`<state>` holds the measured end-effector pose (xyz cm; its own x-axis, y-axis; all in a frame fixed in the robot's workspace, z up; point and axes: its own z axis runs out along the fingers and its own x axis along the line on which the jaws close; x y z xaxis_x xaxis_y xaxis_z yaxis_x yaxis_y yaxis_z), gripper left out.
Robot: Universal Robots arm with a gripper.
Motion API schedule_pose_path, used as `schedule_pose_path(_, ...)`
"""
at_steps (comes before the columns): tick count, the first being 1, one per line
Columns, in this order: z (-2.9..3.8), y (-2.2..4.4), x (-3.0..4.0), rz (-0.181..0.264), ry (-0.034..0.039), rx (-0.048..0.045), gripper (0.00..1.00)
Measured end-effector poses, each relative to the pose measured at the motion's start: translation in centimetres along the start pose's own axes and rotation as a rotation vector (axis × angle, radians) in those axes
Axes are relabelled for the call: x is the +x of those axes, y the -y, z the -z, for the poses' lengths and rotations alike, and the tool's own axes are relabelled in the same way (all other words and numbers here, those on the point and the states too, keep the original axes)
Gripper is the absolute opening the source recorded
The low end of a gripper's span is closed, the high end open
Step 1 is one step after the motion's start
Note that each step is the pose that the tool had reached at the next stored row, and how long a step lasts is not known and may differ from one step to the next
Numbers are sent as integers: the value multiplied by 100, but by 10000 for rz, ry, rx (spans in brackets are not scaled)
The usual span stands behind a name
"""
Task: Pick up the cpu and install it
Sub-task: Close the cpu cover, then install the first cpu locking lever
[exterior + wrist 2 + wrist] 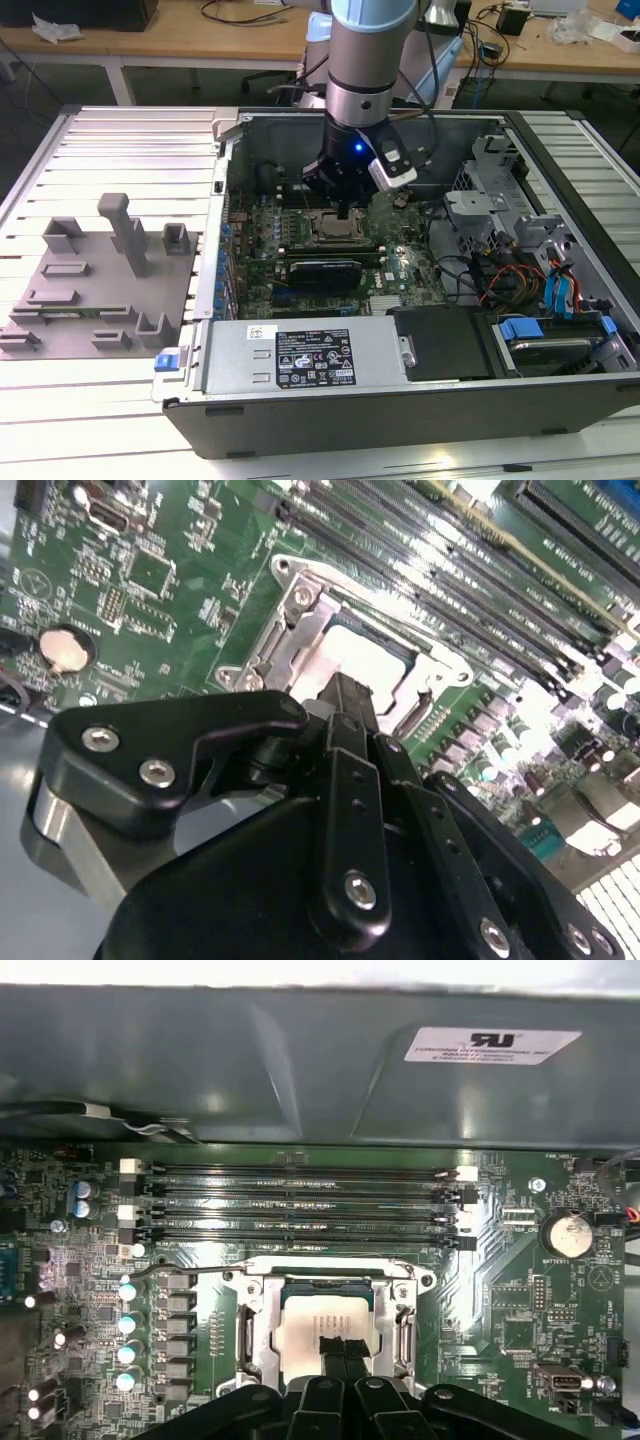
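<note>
- White sticker (492, 1044) on grey case wall (250, 1070), first wrist view: 1 bold dark mark, 3 lines of fine print. I can't make them out.
- Black label (316, 358) on power supply cover (235, 365), exterior view: white print and symbols, illegible to me.
- Small white tag (262, 332) beside it: illegible too.

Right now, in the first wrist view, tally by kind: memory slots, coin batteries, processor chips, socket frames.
Long black memory slots: 4
Round silver coin battery: 1
Square silvery-white cpu: 1
Square metal socket frame: 1
Total: 7
</note>
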<state>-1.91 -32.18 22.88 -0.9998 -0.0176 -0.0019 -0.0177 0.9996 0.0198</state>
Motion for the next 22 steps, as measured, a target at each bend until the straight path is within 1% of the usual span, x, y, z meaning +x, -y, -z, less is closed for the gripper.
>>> schedule_pose_path(5,137,-3,0,0,5,-1,11)
schedule_pose_path(6,177,-3,0,0,7,0,11)
schedule_pose_path(7,194,-4,0,1,9,0,11)
schedule_pose_path(12,194,11,8,0,10,7,11)
schedule_pose_path(22,195,12,18,1,10,5,11)
